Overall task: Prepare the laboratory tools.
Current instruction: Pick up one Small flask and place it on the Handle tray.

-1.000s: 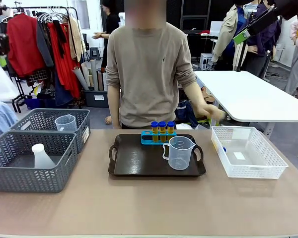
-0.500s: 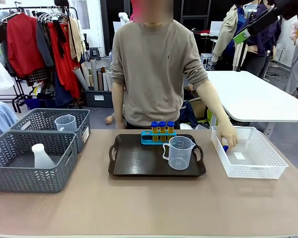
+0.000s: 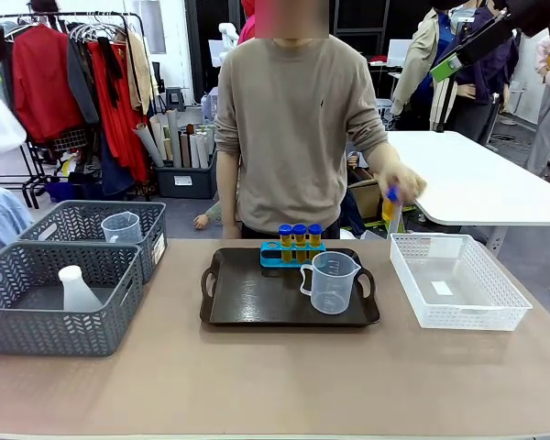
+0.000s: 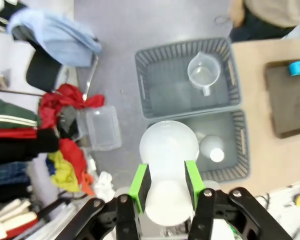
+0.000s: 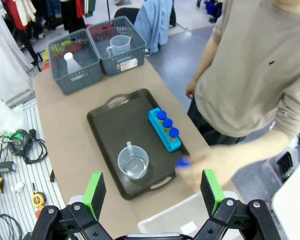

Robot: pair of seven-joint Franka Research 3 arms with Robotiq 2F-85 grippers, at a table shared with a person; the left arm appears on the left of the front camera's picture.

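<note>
**Front view: tray part-filled, one flask in the air, one tube in a hand**

You have the table (image 3: 275, 385) laid out with the tray (image 3: 247, 302) in the middle. Two grey baskets (image 3: 37, 321) sit at the robot's left and a white basket (image 3: 458, 312) at its right.

One jug (image 3: 331, 282) stands on the tray near its right handle, so count that step done. A second jug (image 3: 121, 226) sits in the far grey basket.

Your left gripper (image 4: 165, 177) hangs high, off the table beyond the grey baskets. It is closed on a flask (image 4: 169, 145), with the green pads against its sides. I judge that flask to be on its way to the tray. A second flask (image 3: 76, 289) stands upright in the near grey basket.

Your right gripper (image 5: 153, 192) is high above the table with its fingers spread wide and nothing between them.

A blue rack (image 3: 273, 259) at the tray's far edge holds three tubes (image 3: 300, 234) upright. The person's hand (image 3: 405, 186) holds a fourth tube (image 3: 391, 203) above the white basket's far corner, and it looks blurred there.

What is left, as I read it:
- The held flask goes onto the tray.
- The fourth tube goes into the rack.

You cannot tell from here whether the second jug and second flask are wanted too.
</note>
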